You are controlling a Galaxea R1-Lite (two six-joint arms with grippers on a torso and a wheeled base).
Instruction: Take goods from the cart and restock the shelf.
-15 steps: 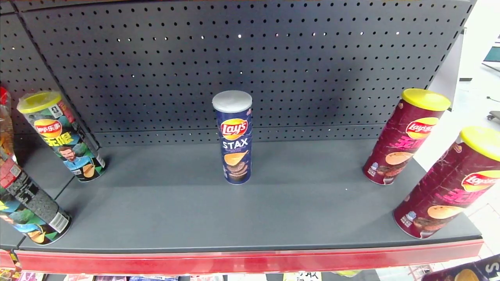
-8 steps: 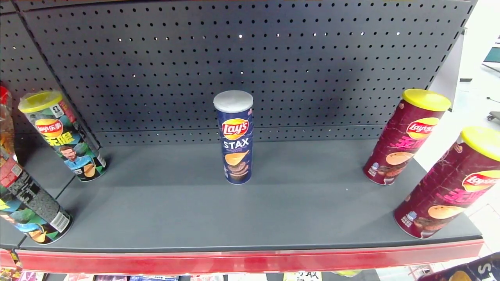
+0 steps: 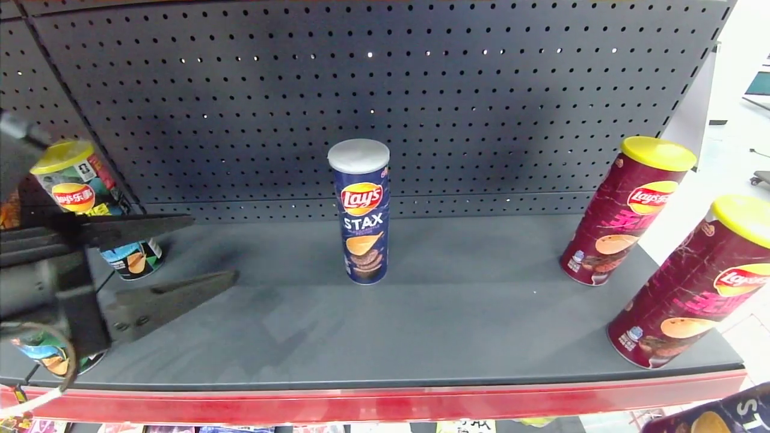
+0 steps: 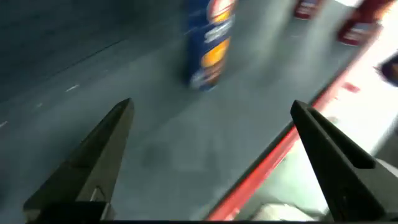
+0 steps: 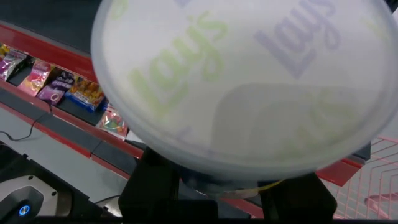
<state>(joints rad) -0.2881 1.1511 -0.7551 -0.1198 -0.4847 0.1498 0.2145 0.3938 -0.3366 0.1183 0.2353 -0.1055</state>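
A blue chip can [image 3: 360,210] with a grey lid stands upright in the middle of the dark grey shelf [image 3: 457,325]. My left gripper [image 3: 210,249] hovers open over the shelf's left part, well left of that can, with nothing between its fingers. In the left wrist view the left gripper [image 4: 211,106] points at the same blue can [image 4: 208,43]. A second blue can [image 3: 719,417] peeks in at the lower right corner, below the shelf edge. My right gripper [image 5: 217,190] is shut on this second can, whose pale lid [image 5: 249,81] faces the wrist camera.
Two maroon cans with yellow lids [image 3: 625,210] [image 3: 692,282] stand at the shelf's right end. Green-black cans [image 3: 78,180] stand at the left, partly behind my left arm. A pegboard [image 3: 361,90] backs the shelf; its front lip [image 3: 385,403] is red. Snack packets [image 5: 68,87] lie lower down.
My left gripper has come into the head view from the left, open, over the shelf's left part. The held can at the lower right corner shifted slightly.
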